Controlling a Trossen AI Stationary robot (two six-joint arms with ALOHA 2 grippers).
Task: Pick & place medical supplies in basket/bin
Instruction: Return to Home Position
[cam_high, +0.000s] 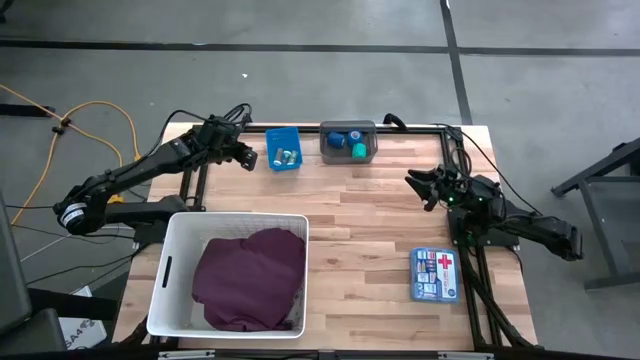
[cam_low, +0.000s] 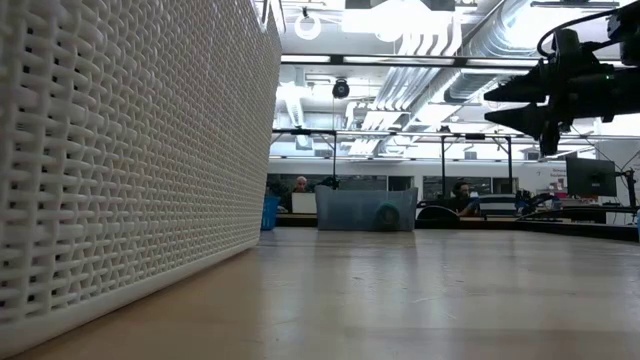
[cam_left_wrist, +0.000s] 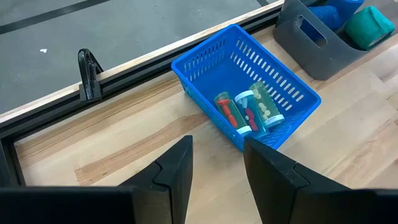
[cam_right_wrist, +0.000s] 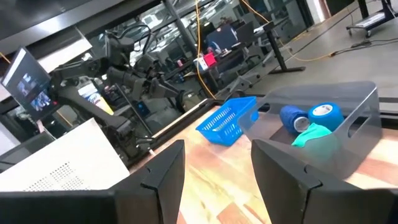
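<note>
A maroon cloth (cam_high: 250, 278) lies inside the large white basket (cam_high: 172, 262) at the near left. Vials (cam_left_wrist: 249, 112) lie in the small blue bin (cam_high: 283, 150); blue and green tape rolls (cam_high: 351, 142) sit in the small grey bin (cam_high: 349, 141), both at the far edge. My left gripper (cam_high: 246, 156) hovers open just left of the blue bin; in its wrist view (cam_left_wrist: 216, 163) the bin lies ahead of the fingers. My right gripper (cam_high: 422, 189) is open above the table's right side, pointing toward the grey bin (cam_right_wrist: 323, 134). The grey patterned cloth is out of view.
A blue first-aid kit box (cam_high: 435, 274) lies near the right edge. A black frame rail (cam_high: 400, 127) runs along the far edge. The white basket's woven wall (cam_low: 130, 150) fills the low view's left. Bare wood lies between the basket and the bins.
</note>
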